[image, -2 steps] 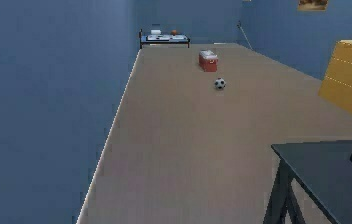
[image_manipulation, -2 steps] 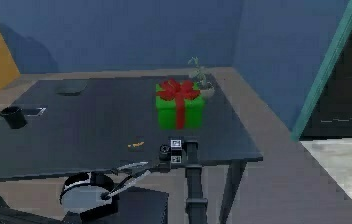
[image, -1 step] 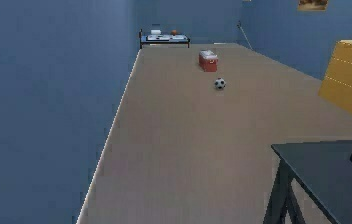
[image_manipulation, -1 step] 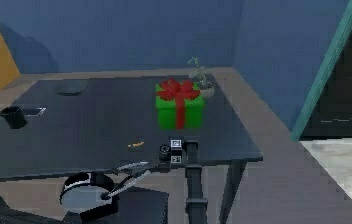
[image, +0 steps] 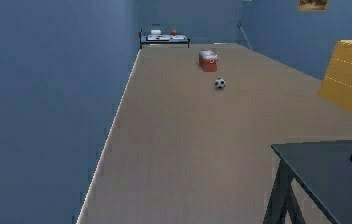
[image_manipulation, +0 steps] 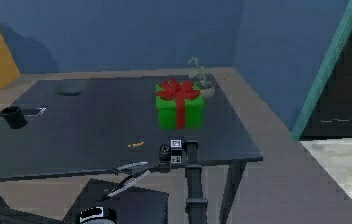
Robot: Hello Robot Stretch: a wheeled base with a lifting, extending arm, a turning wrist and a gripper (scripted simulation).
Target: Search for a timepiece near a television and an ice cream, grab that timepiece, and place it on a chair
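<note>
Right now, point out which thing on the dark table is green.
The box with the red bow; the cup at the view's left is black.

Blue walls enclose a long room with a tan floor. A white baseboard runs along the left wall. At the far end stands a low, dark-framed bed. A yellow dresser sits by the right wall, and a framed picture hangs high above it. A dark tabletop occupies the near right corner. In the arm side view, a teal door frame rises to its right.

Dark square arm, two black-marked white squares, dark thin-fingered hand.
</note>
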